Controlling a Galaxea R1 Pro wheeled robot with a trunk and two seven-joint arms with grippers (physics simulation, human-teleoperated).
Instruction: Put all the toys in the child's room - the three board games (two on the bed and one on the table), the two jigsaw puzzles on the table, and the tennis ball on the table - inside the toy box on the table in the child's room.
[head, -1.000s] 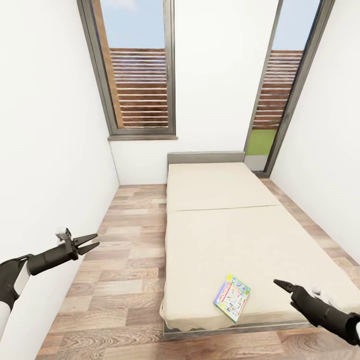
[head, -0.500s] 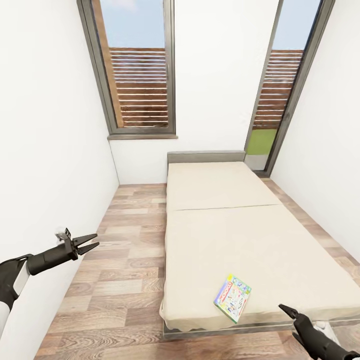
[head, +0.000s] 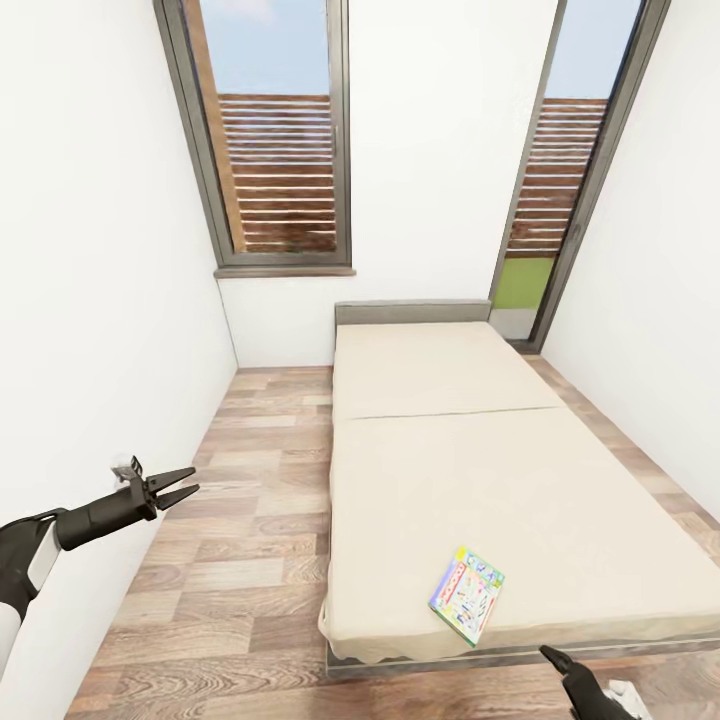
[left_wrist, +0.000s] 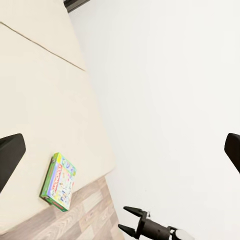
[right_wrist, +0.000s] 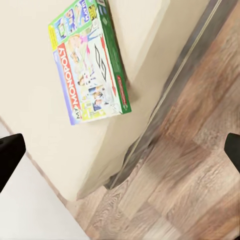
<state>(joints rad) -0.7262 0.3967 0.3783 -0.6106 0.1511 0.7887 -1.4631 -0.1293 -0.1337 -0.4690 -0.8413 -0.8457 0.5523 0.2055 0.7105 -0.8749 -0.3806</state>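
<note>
One board game (head: 466, 594) lies flat on the bed (head: 500, 480), near the foot-end corner on the robot's left side of the mattress, its long edge skewed to the mattress edge; the right wrist view shows its printed lid (right_wrist: 89, 62) facing up and one corner close to the drop-off. Both grippers are empty. The left gripper (head: 176, 484) hovers over the wooden floor (head: 250, 520) well apart from the bed, fingers spread in a moderate V. The right gripper (head: 553, 657) is low at the foot of the bed, just above mattress level; in the left wrist view its fingers (left_wrist: 131, 210) stand parted with nothing between them. The step in hand appears to be the approach for picking the box off the bed. Recommended procedure: keep the right gripper above the mattress surface while advancing, so the fingers clear the bed frame. Because the box is thin and flat, a straight top-down pinch across its face is likely to fail; align the fingers across the narrow dimension and close on the two long edges, or take the corner nearest the mattress edge. Keep the approach slow, since a glancing contact could push the box off the bed. Toy box and table are out of sight here, so transport follows the grasp.
</note>
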